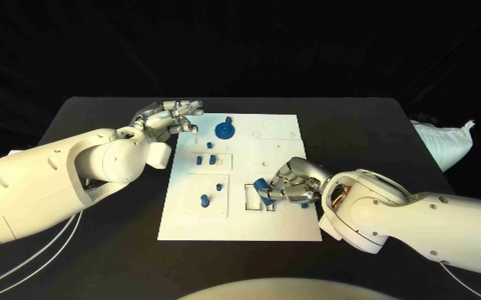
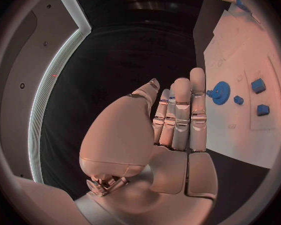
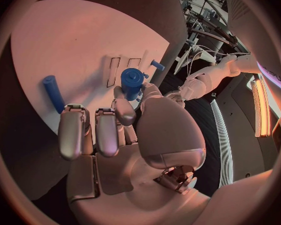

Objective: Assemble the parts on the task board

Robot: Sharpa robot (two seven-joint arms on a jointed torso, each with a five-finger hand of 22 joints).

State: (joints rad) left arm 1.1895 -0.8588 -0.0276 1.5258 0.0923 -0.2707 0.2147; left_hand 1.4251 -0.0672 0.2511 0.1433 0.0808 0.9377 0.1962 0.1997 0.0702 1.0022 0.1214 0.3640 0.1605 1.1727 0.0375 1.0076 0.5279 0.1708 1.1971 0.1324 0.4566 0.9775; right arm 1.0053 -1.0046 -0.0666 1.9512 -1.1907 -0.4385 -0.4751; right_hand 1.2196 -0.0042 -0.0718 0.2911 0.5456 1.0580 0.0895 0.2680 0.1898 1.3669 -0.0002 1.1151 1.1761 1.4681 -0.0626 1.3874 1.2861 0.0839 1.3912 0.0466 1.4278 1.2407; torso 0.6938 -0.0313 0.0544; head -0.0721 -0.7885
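Hovering at the task board's far left corner, beside the blue gear: left hand, fingers straight, pressed together, holding nothing. Pinching a blue cylindrical part over the board's right half: right hand. Lying loose nearby: a blue peg. Partly hiding the rectangular slots: the right hand.

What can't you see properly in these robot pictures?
- Head view: the right hand covers part of the blue part it holds, so the part's shape and the slot under it are hidden.
- Head view: the small parts on the task board are too tiny to tell their shapes.
- Left wrist view: the picture's rim cuts off the board.
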